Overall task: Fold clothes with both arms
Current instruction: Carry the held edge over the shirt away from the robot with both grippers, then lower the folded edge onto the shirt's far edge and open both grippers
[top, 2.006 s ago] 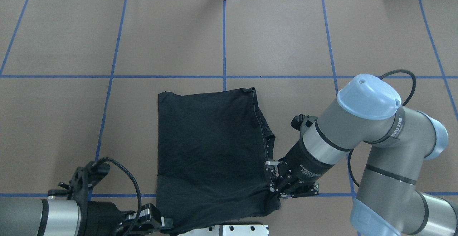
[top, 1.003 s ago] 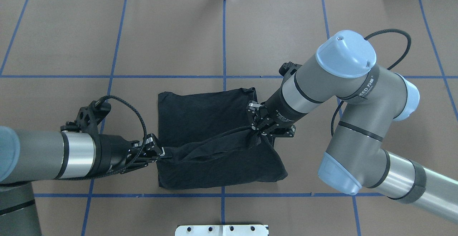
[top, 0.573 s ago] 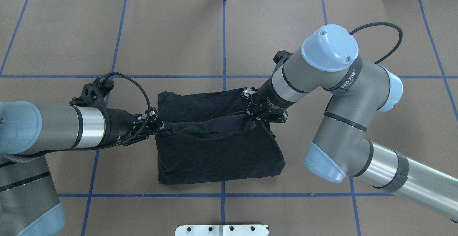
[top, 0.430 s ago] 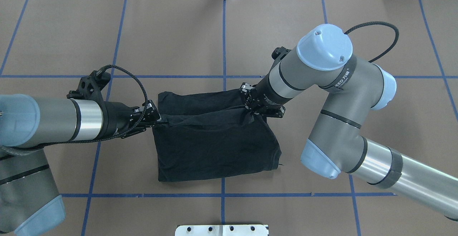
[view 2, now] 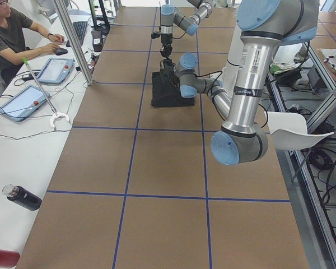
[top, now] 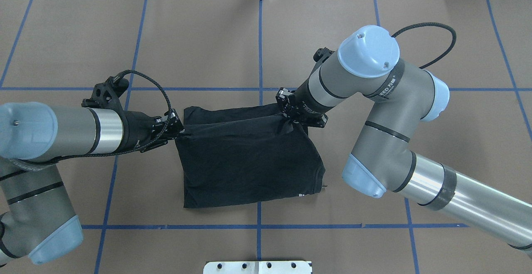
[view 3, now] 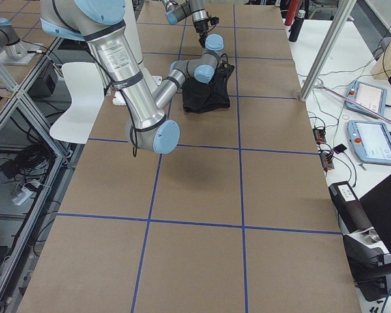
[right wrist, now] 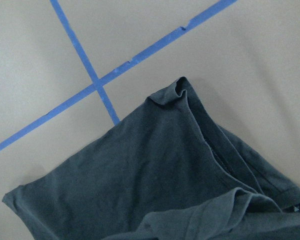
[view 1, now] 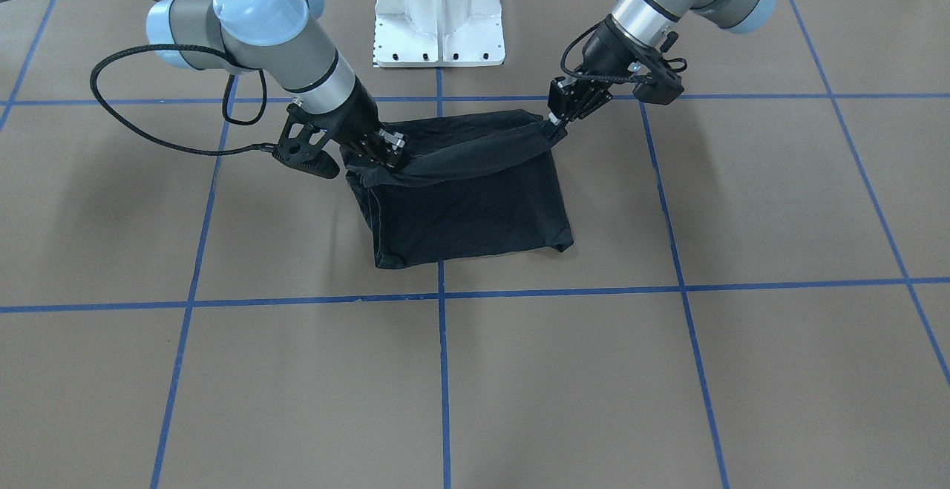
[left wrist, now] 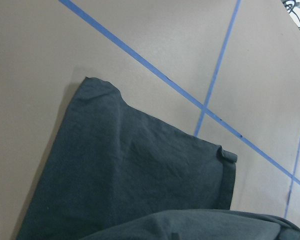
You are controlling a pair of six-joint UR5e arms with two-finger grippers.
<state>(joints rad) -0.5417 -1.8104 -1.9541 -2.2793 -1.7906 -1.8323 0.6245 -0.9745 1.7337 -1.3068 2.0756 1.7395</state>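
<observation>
ITEM: black T-shirt (top: 249, 170), ctr of table (top: 332, 28), body flat, one edge held up above far edge | L gripper (top: 179, 129) & R gripper (top: 287, 117): each pinching a corner of that edge | STATUS: fold looks nearly over; to do: lay down, let go, poss. more folds.

Black T-shirt (top: 249, 161), brown table (top: 199, 37) with blue tape grid (top: 260, 49), grey-silver arms (top: 104, 130) with light-blue caps, white pedestal (view 1: 439, 7)

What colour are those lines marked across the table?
Blue lines on a brown table; the overhead view shows them best.
</observation>
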